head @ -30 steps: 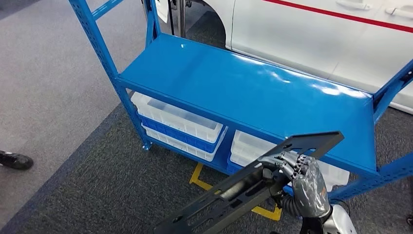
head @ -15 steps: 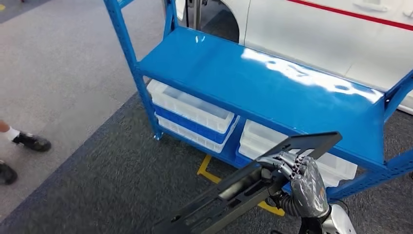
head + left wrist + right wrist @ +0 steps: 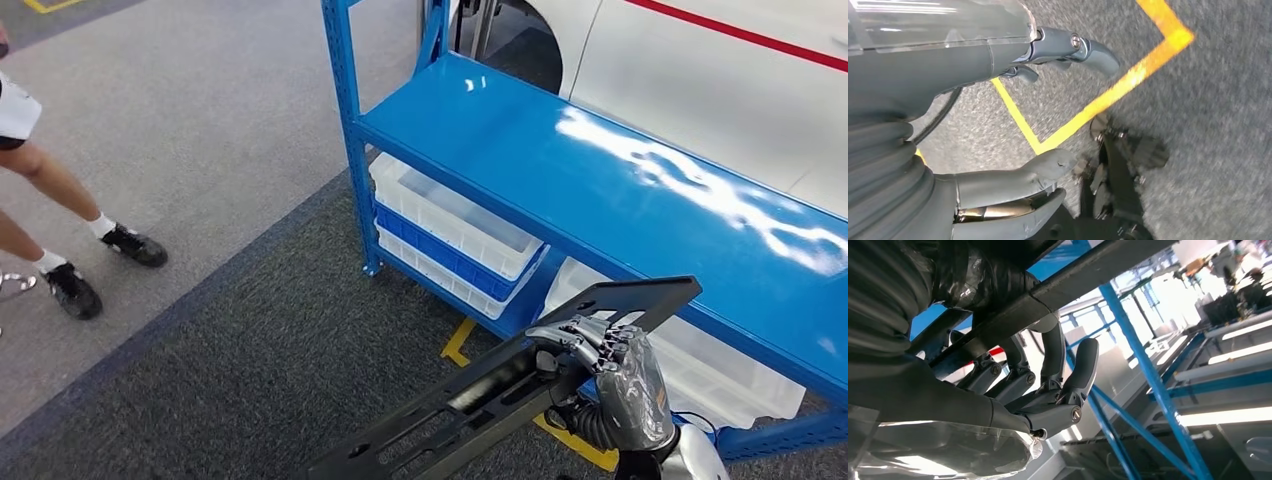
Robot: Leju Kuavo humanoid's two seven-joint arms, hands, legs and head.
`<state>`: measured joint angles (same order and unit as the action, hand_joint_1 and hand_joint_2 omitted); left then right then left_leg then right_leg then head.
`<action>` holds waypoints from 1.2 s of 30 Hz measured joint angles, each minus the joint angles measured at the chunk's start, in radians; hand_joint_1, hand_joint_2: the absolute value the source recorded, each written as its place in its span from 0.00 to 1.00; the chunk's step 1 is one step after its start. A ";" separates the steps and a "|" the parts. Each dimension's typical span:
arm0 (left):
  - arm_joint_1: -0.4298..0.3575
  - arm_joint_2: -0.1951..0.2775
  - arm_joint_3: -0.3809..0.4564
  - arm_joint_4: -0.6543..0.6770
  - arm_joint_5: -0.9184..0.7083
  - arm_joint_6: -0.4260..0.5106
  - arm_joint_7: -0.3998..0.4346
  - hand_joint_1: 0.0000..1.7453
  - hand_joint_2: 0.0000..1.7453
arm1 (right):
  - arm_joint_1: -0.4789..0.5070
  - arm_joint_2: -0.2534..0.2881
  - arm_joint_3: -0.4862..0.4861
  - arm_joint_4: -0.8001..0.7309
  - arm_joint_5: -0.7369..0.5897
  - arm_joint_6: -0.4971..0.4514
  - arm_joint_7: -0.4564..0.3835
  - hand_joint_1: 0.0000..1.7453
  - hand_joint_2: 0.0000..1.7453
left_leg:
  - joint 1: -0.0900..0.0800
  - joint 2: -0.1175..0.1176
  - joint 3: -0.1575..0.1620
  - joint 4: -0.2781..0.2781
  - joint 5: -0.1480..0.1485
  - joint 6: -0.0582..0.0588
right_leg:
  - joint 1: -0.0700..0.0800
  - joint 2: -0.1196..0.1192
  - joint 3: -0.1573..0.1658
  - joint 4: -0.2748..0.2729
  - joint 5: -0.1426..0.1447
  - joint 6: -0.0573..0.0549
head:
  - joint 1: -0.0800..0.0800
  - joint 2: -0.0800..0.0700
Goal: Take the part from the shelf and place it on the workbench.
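The part (image 3: 500, 395) is a long, flat black metal bracket with slotted cut-outs and a wider plate at its far end. The right hand (image 3: 600, 365) grips it near that end, in front of the blue shelf (image 3: 620, 190). The right wrist view shows fingers (image 3: 1068, 385) curled under the bar. The left hand (image 3: 998, 125) holds nothing, fingers apart, above yellow floor tape (image 3: 1108, 95). White bins (image 3: 450, 225) sit under the shelf; no writing is readable

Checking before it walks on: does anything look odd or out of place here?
Nothing looks damaged or spilled. The right hand grips the long black part near one end, so most of it juts out tilted. A person's feet stand nearby on the floor.
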<state>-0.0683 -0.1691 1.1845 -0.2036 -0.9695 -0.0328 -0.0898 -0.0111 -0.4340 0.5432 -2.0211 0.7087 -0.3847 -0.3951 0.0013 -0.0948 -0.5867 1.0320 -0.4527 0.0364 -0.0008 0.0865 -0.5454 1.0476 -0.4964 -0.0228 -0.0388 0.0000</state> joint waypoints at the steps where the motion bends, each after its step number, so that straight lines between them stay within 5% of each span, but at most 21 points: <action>1: 0.001 0.000 0.000 0.000 0.000 0.000 0.000 0.00 1.00 | 0.001 -0.001 0.000 -0.001 0.000 -0.001 0.000 1.00 1.00 | 0.002 -0.012 -0.005 -0.001 0.004 -0.007 | 0.002 -0.007 0.001 -0.008 0.002 0.000 | 0.000 0.000; 2: 0.002 0.001 0.001 0.000 0.000 0.000 0.000 0.00 1.00 | 0.001 -0.002 0.000 -0.002 0.001 -0.002 0.000 1.00 1.00 | 0.003 -0.019 -0.008 -0.002 0.007 -0.013 | 0.000 -0.021 0.006 -0.020 0.004 0.000 | 0.000 0.000; 4: 0.004 0.002 0.002 0.000 0.000 0.000 0.000 0.00 1.00 | 0.003 -0.003 0.000 -0.004 0.002 -0.004 0.000 1.00 1.00 | -0.001 0.007 -0.022 0.019 -0.011 -0.025 | -0.007 -0.051 0.018 -0.049 0.009 0.000 | -0.001 0.000; 6: 0.004 0.004 0.002 0.000 -0.002 -0.001 0.000 0.00 1.00 | 0.009 -0.003 0.000 -0.005 0.002 -0.006 0.001 1.00 1.00 | 0.000 0.058 -0.064 0.112 -0.068 -0.035 | -0.010 -0.081 0.022 -0.061 0.014 -0.001 | -0.003 0.000; 8: 0.004 0.004 0.002 0.000 -0.003 -0.002 0.000 0.00 1.00 | 0.017 -0.003 0.000 -0.006 0.002 -0.007 0.002 1.00 1.00 | 0.007 0.079 -0.116 0.228 -0.117 -0.047 | -0.010 -0.109 0.018 -0.055 0.013 -0.002 | -0.004 0.000; 9: 0.005 0.004 0.002 0.000 -0.004 -0.003 0.000 0.00 1.00 | 0.019 -0.003 0.000 -0.006 0.003 -0.006 0.003 1.00 1.00 | 0.012 0.083 -0.126 0.253 -0.119 -0.053 | -0.011 -0.123 0.015 -0.052 0.011 -0.001 | -0.004 0.000; 10: 0.006 0.005 0.002 0.000 -0.003 -0.003 0.001 0.00 1.00 | 0.020 -0.003 0.000 -0.006 0.003 -0.004 0.004 1.00 1.00 | 0.016 0.088 -0.116 0.239 -0.102 -0.057 | -0.012 -0.136 0.014 -0.048 0.009 0.002 | -0.004 0.000; 13: 0.006 0.014 0.007 0.000 0.005 -0.006 0.006 0.00 1.00 | 0.013 0.007 0.007 -0.004 0.022 0.011 0.011 1.00 1.00 | 0.019 0.131 -0.018 0.061 -0.027 -0.061 | -0.013 -0.170 0.012 -0.031 -0.002 0.015 | -0.004 0.000; 15: 0.005 0.023 0.016 0.000 0.015 -0.012 0.015 0.00 1.00 | -0.008 0.024 0.029 0.004 0.049 0.019 0.028 1.00 1.00 | 0.013 0.148 0.007 0.005 -0.017 -0.048 | -0.009 -0.184 0.009 -0.022 -0.007 0.026 | -0.003 0.000; 17: 0.007 0.032 0.025 0.000 0.019 -0.018 0.025 0.00 1.00 | -0.035 0.045 0.061 0.021 0.070 0.019 0.047 1.00 1.00 | 0.010 0.129 0.002 0.003 -0.011 -0.031 | -0.008 -0.195 0.009 -0.023 -0.006 0.034 | -0.003 0.000; 20: 0.007 0.039 0.034 0.000 0.024 -0.021 0.034 0.00 1.00 | -0.057 0.066 0.097 0.043 0.080 0.016 0.059 1.00 1.00 | 0.015 0.102 -0.003 -0.009 0.004 -0.008 | -0.016 -0.150 -0.011 0.028 -0.052 0.046 | -0.002 0.000; 22: 0.004 0.042 0.040 0.000 0.027 -0.022 0.037 0.00 1.00 | -0.060 0.069 0.108 0.054 0.081 0.013 0.061 1.00 1.00 | 0.014 0.081 -0.009 -0.010 0.011 0.000 | -0.018 -0.108 -0.062 0.147 -0.122 0.048 | -0.002 0.000; 24: 0.005 0.042 0.045 0.000 0.027 -0.022 0.039 0.00 1.00 | -0.060 0.070 0.115 0.065 0.082 0.012 0.063 1.00 1.00 | 0.012 0.054 -0.014 -0.009 0.015 0.002 | -0.018 -0.097 -0.104 0.242 -0.152 0.048 | -0.002 0.000; 26: 0.006 0.042 0.048 0.000 0.028 -0.022 0.041 0.00 1.00 | -0.062 0.071 0.119 0.073 0.082 0.012 0.063 1.00 1.00 | 0.012 0.024 -0.015 -0.008 0.018 0.000 | -0.018 -0.089 -0.082 0.198 -0.104 0.044 | -0.002 0.000; 28: 0.005 0.042 0.048 0.000 0.028 -0.022 0.041 0.00 1.00 | -0.065 0.072 0.122 0.078 0.082 0.011 0.064 1.00 1.00 | 0.011 -0.003 -0.017 -0.005 0.020 -0.005 | -0.021 -0.040 -0.022 0.069 -0.037 0.037 | -0.002 0.000; 30: 0.002 0.043 0.048 0.000 0.027 -0.023 0.042 0.00 1.00 | -0.066 0.072 0.123 0.081 0.084 0.008 0.064 1.00 1.00 | 0.012 -0.027 -0.027 -0.001 0.026 -0.017 | -0.023 0.009 0.007 -0.008 -0.015 0.033 | -0.003 0.000; 31: 0.003 0.043 0.049 0.000 0.026 -0.023 0.042 0.00 1.00 | -0.066 0.072 0.124 0.082 0.086 0.006 0.064 1.00 1.00 | 0.014 -0.040 -0.034 -0.002 0.030 -0.025 | -0.022 0.014 0.008 -0.015 -0.018 0.032 | -0.003 0.000; 33: 0.006 0.045 0.049 0.000 0.019 -0.024 0.041 0.00 1.00 | -0.066 0.072 0.124 0.083 0.091 0.001 0.065 1.00 1.00 | 0.018 -0.056 -0.042 -0.003 0.036 -0.039 | -0.021 -0.013 0.009 -0.022 -0.013 0.026 | -0.003 0.000; 36: 0.005 0.048 0.047 0.000 0.000 -0.025 0.028 0.00 1.00 | -0.053 0.071 0.124 0.081 0.099 -0.016 0.068 1.00 1.00 | 0.013 0.027 -0.084 0.085 -0.022 -0.048 | -0.022 -0.063 0.016 -0.036 -0.005 0.011 | -0.007 0.000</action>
<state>-0.0637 -0.1208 1.2313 -0.2041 -0.9691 -0.0583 -0.0614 -0.0644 -0.3634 0.6676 -1.9397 0.8078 -0.4008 -0.3272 0.0148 -0.0679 -0.6708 1.1169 -0.4747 -0.0117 -0.0225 0.0232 -0.5295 1.0112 -0.5014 -0.0118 -0.0456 0.0000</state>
